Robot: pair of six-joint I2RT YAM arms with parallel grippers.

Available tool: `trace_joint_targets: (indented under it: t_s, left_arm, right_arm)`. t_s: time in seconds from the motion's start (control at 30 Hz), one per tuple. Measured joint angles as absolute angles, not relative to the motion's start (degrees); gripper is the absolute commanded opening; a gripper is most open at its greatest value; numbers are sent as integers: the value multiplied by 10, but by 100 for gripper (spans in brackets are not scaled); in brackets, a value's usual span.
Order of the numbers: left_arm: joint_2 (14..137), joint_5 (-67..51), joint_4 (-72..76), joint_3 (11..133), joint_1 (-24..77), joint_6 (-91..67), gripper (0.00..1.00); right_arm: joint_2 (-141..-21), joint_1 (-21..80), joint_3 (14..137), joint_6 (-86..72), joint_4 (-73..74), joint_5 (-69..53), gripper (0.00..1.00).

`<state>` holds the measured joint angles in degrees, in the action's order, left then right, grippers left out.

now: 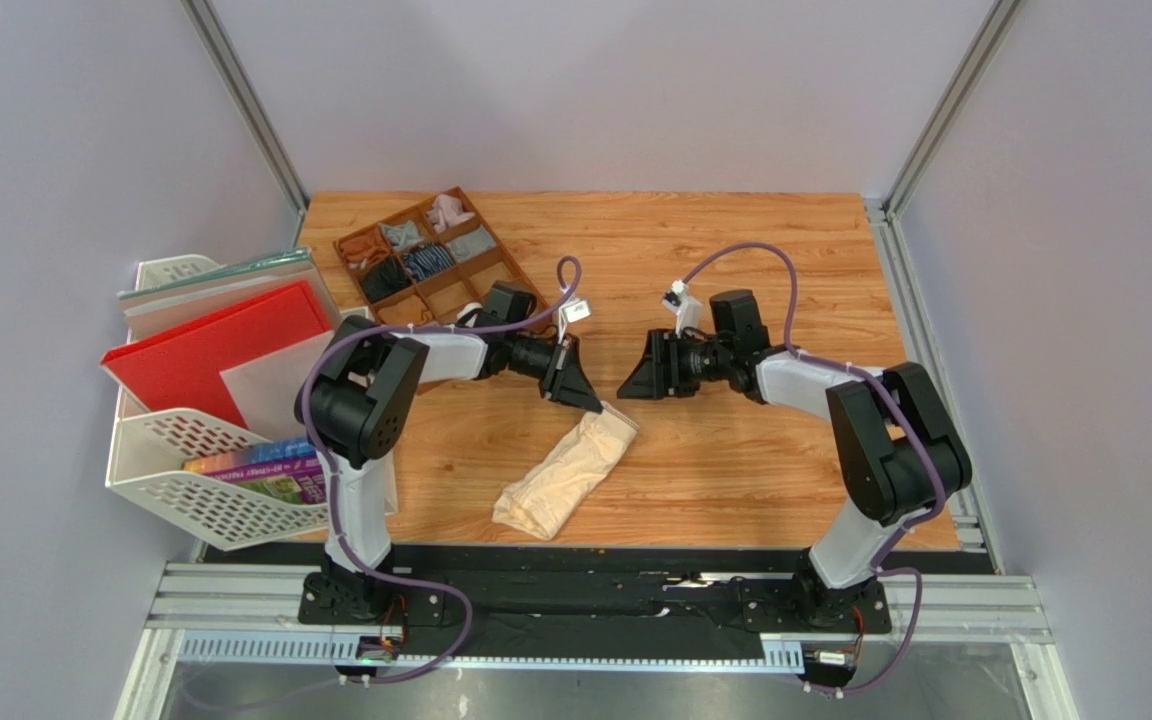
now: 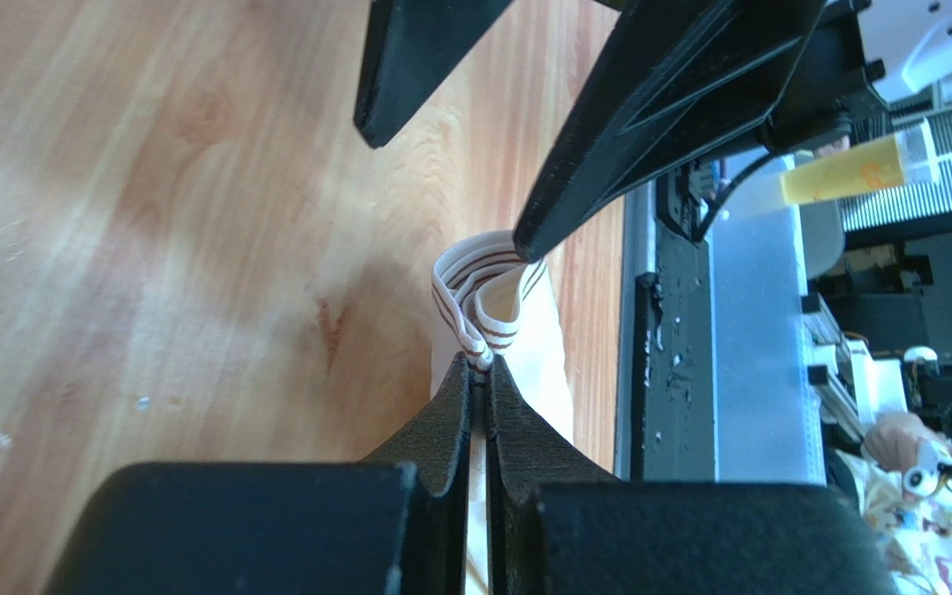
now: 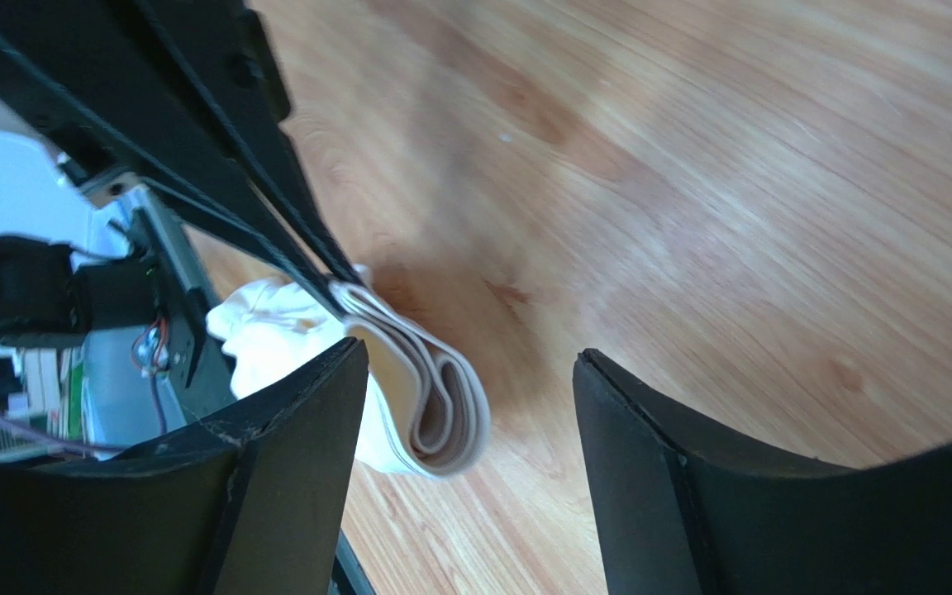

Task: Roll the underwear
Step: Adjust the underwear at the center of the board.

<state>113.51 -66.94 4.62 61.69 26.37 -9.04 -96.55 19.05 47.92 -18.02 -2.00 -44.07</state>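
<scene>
Spanning most of the top view, a wooden tabletop [image 1: 717,255] is seen, with a white mesh rack [image 1: 177,465] and a red folder [image 1: 207,353] stacked off its left edge. A brown compartment tray [image 1: 458,194] filled with small rolled garments [image 1: 426,261] is set at the far left corner of the tabletop. The underwear [image 1: 567,473], a cream-beige brief folded into a long strip, is laid diagonally near the front middle, its near end flat on the wood. Its far end is a striped waistband [image 2: 481,291] doubled into a loop. It is pinched by the left gripper [image 2: 484,366], whose fingers are pressed together on the cloth. The right gripper [image 3: 469,372] is held spread wide just opposite. The looped band is seen between its fingers, close to one of them; whether it is touched cannot be told.
</scene>
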Motion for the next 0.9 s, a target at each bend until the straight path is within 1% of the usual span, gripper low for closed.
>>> trace_joint_targets:
  t_s: [0.1,0.3,0.7,0.9]
  left_arm:
    - [1132,-680,36,617,269,-79,0]
    - [1130,-691,24,617,270,-70,0]
    - [1119,-710,23,617,275,-69,0]
    - [1119,-711,22,617,275,-65,0]
  right_arm:
    - [-971,190,487,-170,-34,-488,66]
    - [-972,192,487,-137,-28,-542,65]
    - [-984,232,494,-96,-14,-576,64]
    - [-986,243,496,-87,-11,-585,59]
